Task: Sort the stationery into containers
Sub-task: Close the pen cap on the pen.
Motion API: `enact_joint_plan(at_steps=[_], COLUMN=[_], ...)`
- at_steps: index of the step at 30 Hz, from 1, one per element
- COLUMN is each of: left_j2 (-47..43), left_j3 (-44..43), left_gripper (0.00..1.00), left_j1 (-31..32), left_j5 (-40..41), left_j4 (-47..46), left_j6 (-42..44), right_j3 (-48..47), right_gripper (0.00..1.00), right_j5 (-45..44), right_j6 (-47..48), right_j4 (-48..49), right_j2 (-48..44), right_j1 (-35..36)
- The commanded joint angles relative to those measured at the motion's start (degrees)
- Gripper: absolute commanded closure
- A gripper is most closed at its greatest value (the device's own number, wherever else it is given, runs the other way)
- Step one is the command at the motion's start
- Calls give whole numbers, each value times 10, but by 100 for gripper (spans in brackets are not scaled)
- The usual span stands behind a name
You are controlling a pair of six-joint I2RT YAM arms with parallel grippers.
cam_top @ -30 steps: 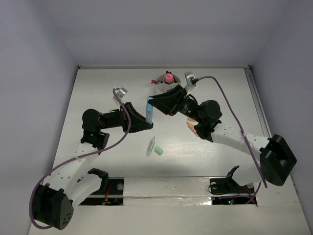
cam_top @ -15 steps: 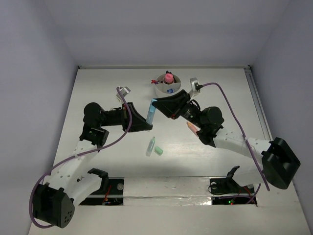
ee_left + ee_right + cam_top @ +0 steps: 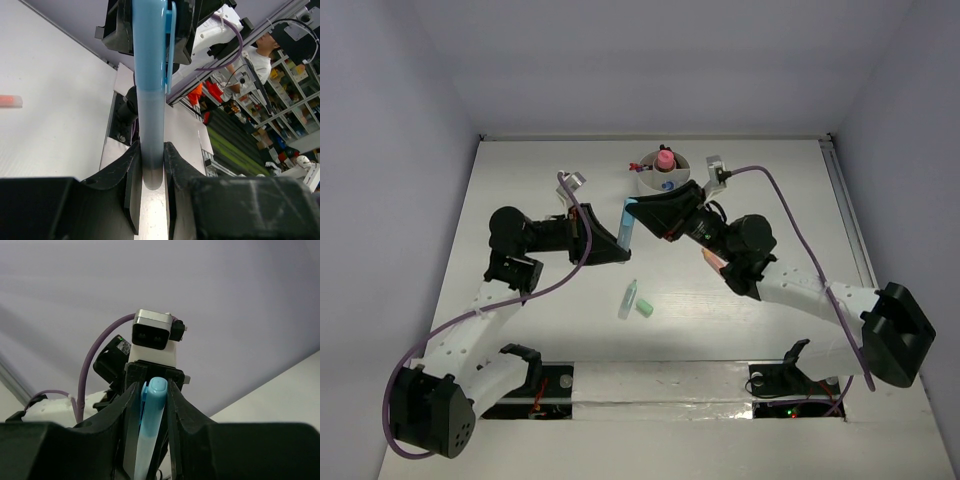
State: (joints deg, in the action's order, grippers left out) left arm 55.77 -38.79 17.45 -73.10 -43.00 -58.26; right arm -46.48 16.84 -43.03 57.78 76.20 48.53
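A light blue pen with a clip is held off the table between both grippers, left of the white divided cup. My left gripper is shut on its lower, greyish end; in the left wrist view the pen rises from between my jaws. My right gripper is closed on the capped upper end, and the right wrist view shows the pen between those jaws. The cup holds a pink piece and a blue piece.
A pale green pen and a green stub lie on the table in front of the grippers. An orange-pink piece lies partly under my right arm. An orange piece shows at the left of the left wrist view.
Both grippers and the blue pen have shifted only slightly, ending about where they were half a second ago. The pen stays held between them.
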Motion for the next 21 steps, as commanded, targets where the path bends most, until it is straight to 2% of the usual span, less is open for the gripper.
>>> enact_joint_plan(at_steps=[1,9,12,18,21], left_j2=[-13,-22,-29,-51,-64], left_j3=[-102,-110,-100,-77,-53], left_gripper=[100,100,100,100,100], left_j1=[-22,-40,-40,-40,-40], left_j5=[183,182,185,183,177], left_j4=[-148,-128,-125,-68,-49], left_j6=[6,19,25,53,66], right_j3=[47,73,73,40,15], right_gripper=[100,100,100,100,100], right_j5=[203,198,172,102,96], right_j6=[41,41,38,42,43], right_j4=[-254,-272,-268,-264,-265], right_j2=[64,66,59,49,61], right_j1=[82,92,92,92,92])
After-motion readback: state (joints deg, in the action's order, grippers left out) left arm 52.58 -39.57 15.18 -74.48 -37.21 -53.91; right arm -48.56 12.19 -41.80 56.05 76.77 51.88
